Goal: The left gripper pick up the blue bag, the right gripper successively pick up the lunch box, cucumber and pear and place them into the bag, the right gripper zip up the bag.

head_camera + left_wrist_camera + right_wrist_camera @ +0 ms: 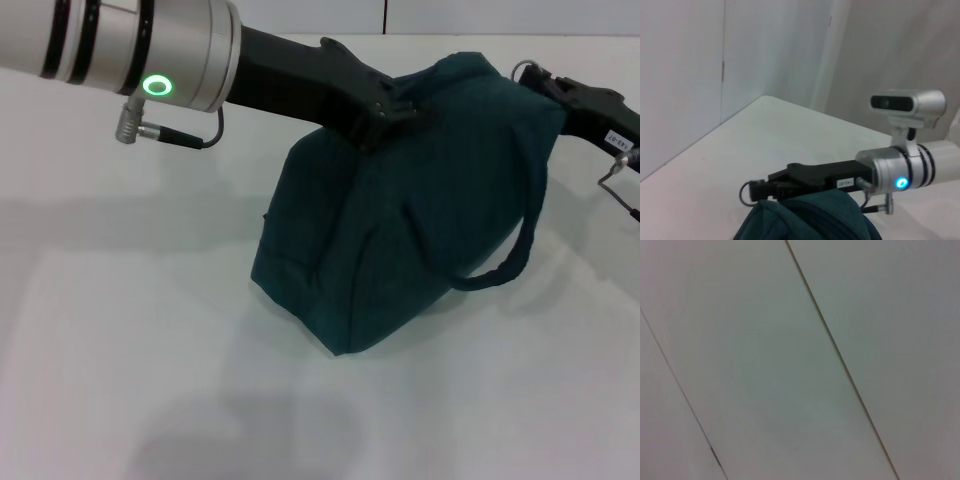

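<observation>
White table [120, 330], pale panelled walls behind; the right wrist view shows only blank panel seams. The blue bag [400, 240] stands near the middle of the table, tilted, its base corner resting toward the front edge — dark teal fabric, top pulled up into a peak, one loop handle [505, 262] hanging down its right side. The left pincer [385, 118] reaches in from the left on its black arm, past a silver-grey section with a lit green ring [157, 85], and is closed on the bag's upper edge, bunching the fabric. The right pincer [560, 92] sits at the bag's top right corner, touching or just beside the fabric; whether its fingers are open or closed cannot be told. In the left wrist view the same pincer lies level across the bag's top, white label [846, 182] visible on its body, a small ring [745, 192] at its tip. Contents of the bag not visible.
</observation>
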You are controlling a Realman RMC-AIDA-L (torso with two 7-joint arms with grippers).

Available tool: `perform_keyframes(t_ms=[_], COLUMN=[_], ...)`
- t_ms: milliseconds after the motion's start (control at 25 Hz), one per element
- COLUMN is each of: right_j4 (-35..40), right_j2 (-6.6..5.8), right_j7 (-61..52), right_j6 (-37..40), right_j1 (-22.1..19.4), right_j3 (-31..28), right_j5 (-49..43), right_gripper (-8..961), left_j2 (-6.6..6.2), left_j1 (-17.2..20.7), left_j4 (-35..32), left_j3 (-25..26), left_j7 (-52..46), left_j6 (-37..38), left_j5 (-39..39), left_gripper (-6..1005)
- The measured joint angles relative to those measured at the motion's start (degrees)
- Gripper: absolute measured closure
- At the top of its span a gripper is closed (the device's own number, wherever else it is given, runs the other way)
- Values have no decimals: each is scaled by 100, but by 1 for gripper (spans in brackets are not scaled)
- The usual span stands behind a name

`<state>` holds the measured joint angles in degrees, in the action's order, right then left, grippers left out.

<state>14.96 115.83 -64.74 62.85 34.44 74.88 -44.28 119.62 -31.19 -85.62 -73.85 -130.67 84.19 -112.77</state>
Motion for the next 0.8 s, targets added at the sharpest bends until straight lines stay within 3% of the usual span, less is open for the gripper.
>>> perform_keyframes(t_ms=[240, 440, 640, 800], right_j4=[40, 55, 63, 73], right_j2=[-15, -27, -40, -58], right_j7=[-8, -11, -26, -51], right_j6=[501, 582, 737, 960], right_j1=[-156, -262, -386, -563], right_j3=[-35, -52, -107, -323], right_j5=[59, 186, 216, 227], right_gripper=[950, 807, 575, 495], left_j2=[0, 0, 0, 0], left_j1=[44, 44, 42, 46], left_j4=[55, 55, 55, 154], left_j3=[22, 22, 21, 20], left_j7=[80, 119, 160, 283], left_j6=[-59, -61, -68, -173], left_j5=[11, 84, 89, 127], left_gripper=[953, 955, 929, 903])
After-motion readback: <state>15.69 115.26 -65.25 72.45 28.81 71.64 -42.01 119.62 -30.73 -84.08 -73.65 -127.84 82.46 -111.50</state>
